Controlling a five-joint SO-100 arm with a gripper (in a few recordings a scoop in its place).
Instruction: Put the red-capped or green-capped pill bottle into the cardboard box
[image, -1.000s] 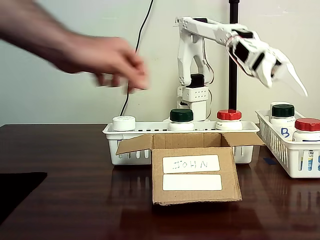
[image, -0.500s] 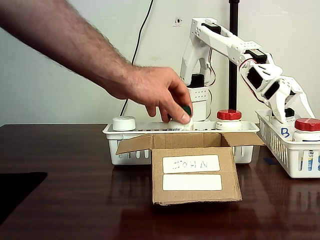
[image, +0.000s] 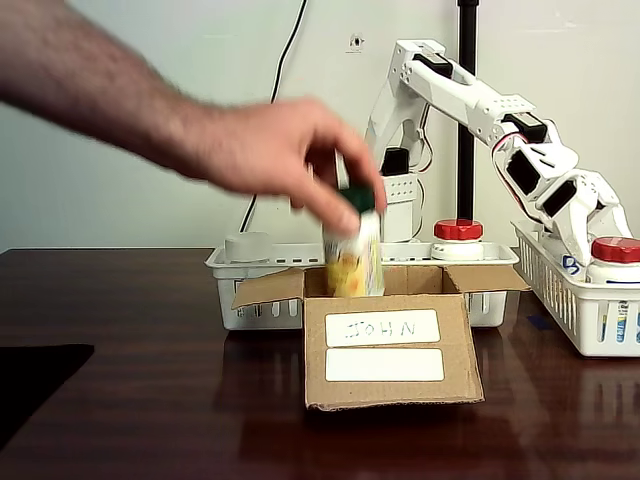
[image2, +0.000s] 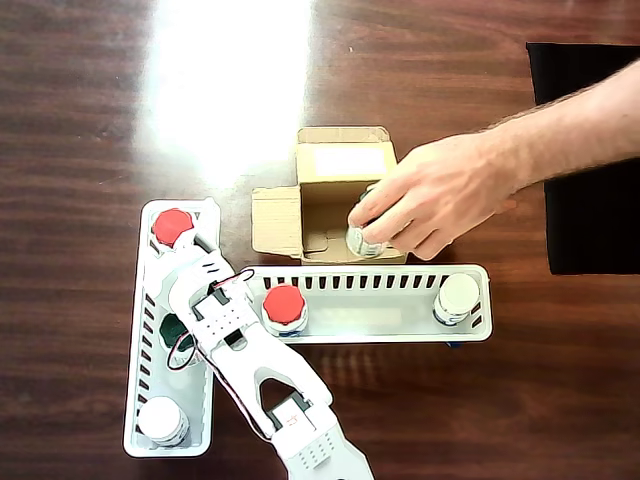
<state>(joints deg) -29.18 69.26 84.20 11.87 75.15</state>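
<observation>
The gripper (image: 590, 245) reaches down into the right-hand basket (image: 560, 300) beside a red-capped pill bottle (image: 614, 262); its jaw opening is hidden, so I cannot tell whether it grips anything. A person's hand (image: 270, 150) holds a green-capped bottle (image: 355, 250) over the open cardboard box (image: 390, 345).

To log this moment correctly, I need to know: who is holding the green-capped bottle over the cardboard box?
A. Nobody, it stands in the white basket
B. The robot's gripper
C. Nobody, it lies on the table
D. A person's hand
D. A person's hand grips the green-capped bottle above the open cardboard box, while the robot's gripper reaches down into the side basket, away from it.
</observation>
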